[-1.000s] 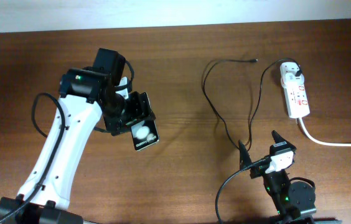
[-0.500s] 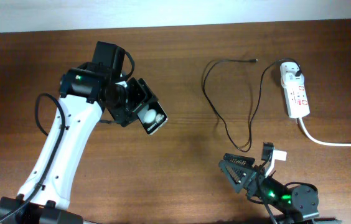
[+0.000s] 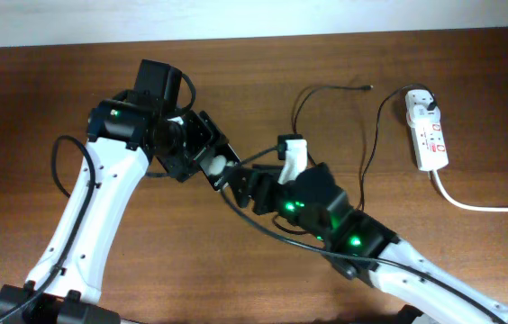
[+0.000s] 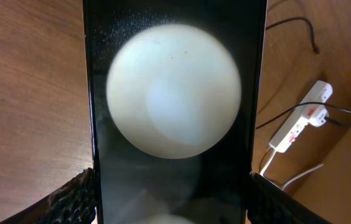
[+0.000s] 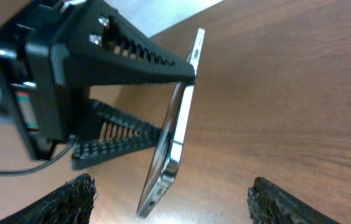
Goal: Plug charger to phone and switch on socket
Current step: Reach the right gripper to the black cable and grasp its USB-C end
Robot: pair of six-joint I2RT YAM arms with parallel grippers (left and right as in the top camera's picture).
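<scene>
Left gripper (image 3: 207, 160) clamped on the phone (image 4: 172, 124), which is held tilted above the table (image 3: 56, 90), glossy face with a white spot toward the left wrist cam. Right gripper (image 5: 178, 196) has its fingers spread wide. The phone's lower end sits between them, touching neither as far as I can tell. Charger (image 3: 367, 144) lies looped on the table, connector tip (image 3: 367, 87) well apart from the phone. White plug head (image 3: 422, 103) looks seated in the socket (image 3: 428, 135) at far right, though it's too small to be sure.
</scene>
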